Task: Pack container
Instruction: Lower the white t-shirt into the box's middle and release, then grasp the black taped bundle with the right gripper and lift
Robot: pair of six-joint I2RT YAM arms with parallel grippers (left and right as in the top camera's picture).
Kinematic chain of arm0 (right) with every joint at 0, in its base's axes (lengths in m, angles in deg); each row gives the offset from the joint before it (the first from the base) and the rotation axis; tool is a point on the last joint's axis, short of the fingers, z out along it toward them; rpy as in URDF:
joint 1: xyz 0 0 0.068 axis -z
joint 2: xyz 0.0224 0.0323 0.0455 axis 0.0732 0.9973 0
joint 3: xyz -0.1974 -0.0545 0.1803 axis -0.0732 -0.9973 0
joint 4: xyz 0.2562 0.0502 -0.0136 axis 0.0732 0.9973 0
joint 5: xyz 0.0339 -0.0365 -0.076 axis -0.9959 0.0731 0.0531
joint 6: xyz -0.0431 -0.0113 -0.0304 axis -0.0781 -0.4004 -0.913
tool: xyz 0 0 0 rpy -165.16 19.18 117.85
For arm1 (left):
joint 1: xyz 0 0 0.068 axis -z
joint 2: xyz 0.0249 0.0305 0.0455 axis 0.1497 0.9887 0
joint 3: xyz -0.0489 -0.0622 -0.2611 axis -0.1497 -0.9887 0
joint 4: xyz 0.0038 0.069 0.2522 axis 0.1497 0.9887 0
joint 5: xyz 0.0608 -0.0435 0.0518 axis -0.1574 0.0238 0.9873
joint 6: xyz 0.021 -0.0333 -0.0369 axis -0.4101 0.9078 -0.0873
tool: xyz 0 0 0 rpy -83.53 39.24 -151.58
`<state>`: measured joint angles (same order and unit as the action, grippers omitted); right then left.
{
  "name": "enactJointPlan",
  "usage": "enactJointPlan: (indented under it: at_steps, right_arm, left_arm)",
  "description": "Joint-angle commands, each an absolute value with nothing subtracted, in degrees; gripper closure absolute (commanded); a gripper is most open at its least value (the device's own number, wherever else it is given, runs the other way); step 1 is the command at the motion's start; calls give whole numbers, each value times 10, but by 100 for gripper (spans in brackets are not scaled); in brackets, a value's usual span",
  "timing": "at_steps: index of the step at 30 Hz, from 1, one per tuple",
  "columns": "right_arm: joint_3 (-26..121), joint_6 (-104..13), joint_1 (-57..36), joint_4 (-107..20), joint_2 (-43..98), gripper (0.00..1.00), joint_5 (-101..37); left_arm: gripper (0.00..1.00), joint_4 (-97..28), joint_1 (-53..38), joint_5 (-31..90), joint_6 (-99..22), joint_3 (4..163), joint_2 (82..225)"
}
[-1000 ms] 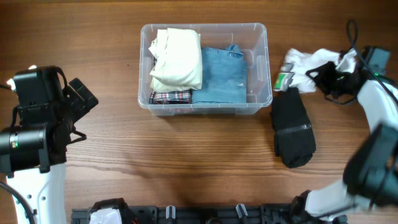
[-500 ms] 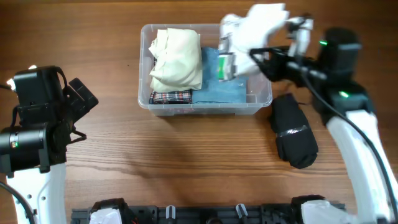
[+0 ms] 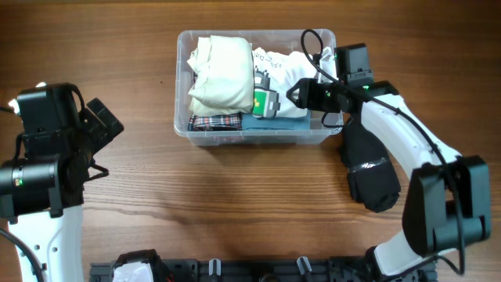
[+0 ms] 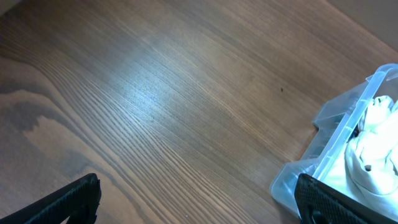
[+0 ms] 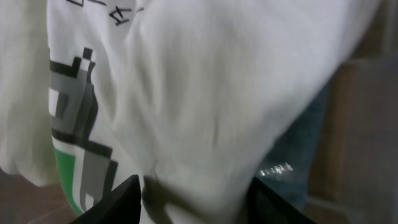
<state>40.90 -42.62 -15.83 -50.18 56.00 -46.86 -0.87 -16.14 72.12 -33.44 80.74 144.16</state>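
The clear container (image 3: 258, 138) stands at the back middle of the table. It holds a cream folded cloth (image 3: 223, 74), a plaid cloth (image 3: 213, 121) and blue denim (image 3: 275, 122). My right gripper (image 3: 301, 92) reaches into its right half, part open on a white shirt (image 3: 286, 72) with a green and grey print, which lies over the denim. In the right wrist view the shirt (image 5: 205, 81) fills the frame and bunches between the fingers of the gripper (image 5: 198, 202). My left gripper (image 4: 199, 205) is open and empty, left of the container's corner (image 4: 339, 146).
A black folded garment (image 3: 368, 168) lies on the table right of the container, under my right arm. My left arm (image 3: 47, 164) is at the left edge. A dark rail runs along the table's front edge (image 3: 250, 270).
My right gripper carried the white shirt from the table at the far right, leftwards over the container, and lowered it onto the denim. The left arm has not moved.
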Motion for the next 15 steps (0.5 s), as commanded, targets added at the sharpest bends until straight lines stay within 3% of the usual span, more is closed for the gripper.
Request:
enactJointPlan:
  at_steps: [1,4,8,15]
  right_arm:
    - [443,-463,-146,-466,449,47,-371]
    - [443,-476,-145,-423,360,35,-308]
    - [443,-423,-99,-332,305,4,-297]
    - [404,-337,46,-169,317,0,-311]
  left_arm:
    - [0,-10,-165,727,-323,807,1441]
    - [0,-10,-164,727,-323,807,1441]
    - [0,-10,-164,727,-323,807,1441]
    - [0,-10,-165,727,-323,807,1441]
